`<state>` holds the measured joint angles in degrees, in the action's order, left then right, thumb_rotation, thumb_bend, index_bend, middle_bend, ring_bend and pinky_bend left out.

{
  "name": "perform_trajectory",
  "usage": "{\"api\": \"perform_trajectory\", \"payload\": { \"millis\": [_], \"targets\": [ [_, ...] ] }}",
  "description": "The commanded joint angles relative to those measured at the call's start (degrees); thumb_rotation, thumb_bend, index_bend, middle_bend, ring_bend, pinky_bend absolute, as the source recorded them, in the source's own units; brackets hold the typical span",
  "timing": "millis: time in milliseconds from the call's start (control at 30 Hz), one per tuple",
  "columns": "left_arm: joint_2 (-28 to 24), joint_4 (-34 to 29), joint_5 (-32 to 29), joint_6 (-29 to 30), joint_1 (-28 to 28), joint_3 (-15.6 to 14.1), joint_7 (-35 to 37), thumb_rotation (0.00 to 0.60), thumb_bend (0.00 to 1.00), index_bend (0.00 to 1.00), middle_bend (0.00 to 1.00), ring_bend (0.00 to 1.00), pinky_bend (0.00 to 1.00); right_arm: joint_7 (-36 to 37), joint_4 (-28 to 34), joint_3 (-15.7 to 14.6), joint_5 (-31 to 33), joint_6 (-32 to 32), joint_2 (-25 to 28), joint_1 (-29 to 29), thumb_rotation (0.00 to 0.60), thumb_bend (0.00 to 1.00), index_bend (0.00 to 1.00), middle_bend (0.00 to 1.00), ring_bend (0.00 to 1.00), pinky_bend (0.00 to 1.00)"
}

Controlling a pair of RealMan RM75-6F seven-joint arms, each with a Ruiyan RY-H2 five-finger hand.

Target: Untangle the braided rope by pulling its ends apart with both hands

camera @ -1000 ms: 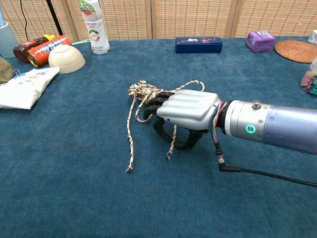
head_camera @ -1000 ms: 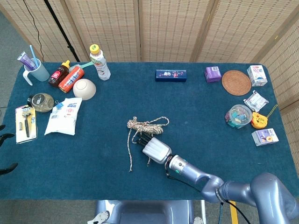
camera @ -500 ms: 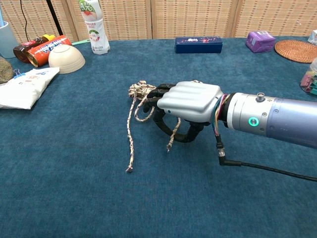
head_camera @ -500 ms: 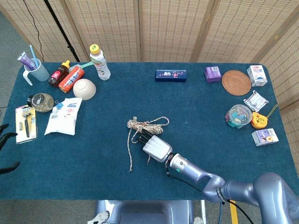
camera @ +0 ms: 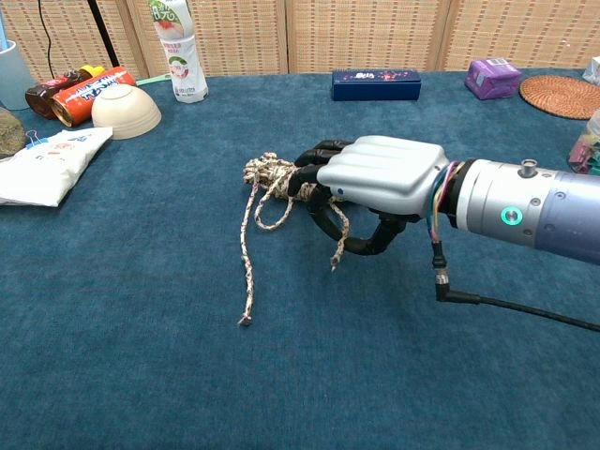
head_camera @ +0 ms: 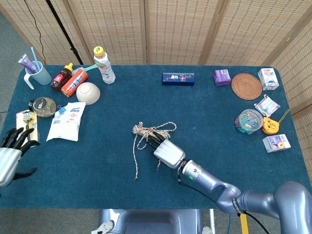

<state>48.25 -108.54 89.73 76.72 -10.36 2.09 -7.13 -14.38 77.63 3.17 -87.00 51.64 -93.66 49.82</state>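
Woven screens stand behind a counter (head_camera: 204,112) with a dark blue cloth on it. At the far left corner a light blue cup (head_camera: 40,74) holds a toothbrush and a tube. Near it a cream bowl (head_camera: 88,92) lies tipped over, so you cannot see inside. On the right side a clear tub (head_camera: 247,121) is full of small bright bits. A round glass jar (head_camera: 44,107) with a lid sits near the left edge, and what is in it is too dark to tell. A tall drink bottle (head_camera: 104,65) stands at the back. The braided rope (head_camera: 146,134) lies in the middle of the counter, with a knotty bunch at the top and one long end hanging down toward the front. The head view shows the left robot hand (head_camera: 10,156) at the left edge, holding nothing, with its dark fingers spread apart. The chest view does not show that hand at all. The chest view shows the right robot hand (camera: 361,192) up close: it lies palm down, reaching in from the right, with its dark fingers curled around loops of the rope just beside the knot. A short rope end dangles under the palm. A green light glows on the silver wrist, and a black cable trails off behind it.
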Motion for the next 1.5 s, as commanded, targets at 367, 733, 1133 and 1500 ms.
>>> {"api": "perform_trajectory", "payload": {
  "millis": [367,733,1133,1500],
  "targets": [
    [8.6,9.3,11.4,-10.5,-13.2,1.1,0.9,0.6,0.12,0.39,0.13,0.0,0.0,-3.4,3.6,0.2,2.5,2.3,2.1,-2.8,0.6,0.43,0.61,0.18,0.0,0.0],
    [16.7,19.0,16.4,-13.6,-20.7,0.4,5.3,0.6,0.19,0.46,0.05,0.0,0.0,-5.8,5.6,0.4,4.3,4.0,3.6,-5.0,0.6,0.43,0.61,0.18,0.0,0.0],
    [25.5,29.1,19.4,-14.2,-26.8,-1.1,8.4,0.6,0.2,0.48,0.0,0.0,0.0,-7.1,6.5,0.4,5.2,4.6,4.2,-6.3,0.6,0.43,0.61,0.18,0.0,0.0],
    [32.0,34.6,19.1,-17.9,-31.8,-2.5,8.4,0.6,0.2,0.52,0.0,0.0,0.0,-6.2,5.5,0.6,5.4,4.2,3.9,-6.7,0.6,0.43,0.62,0.18,0.0,0.0]
  ]
}}
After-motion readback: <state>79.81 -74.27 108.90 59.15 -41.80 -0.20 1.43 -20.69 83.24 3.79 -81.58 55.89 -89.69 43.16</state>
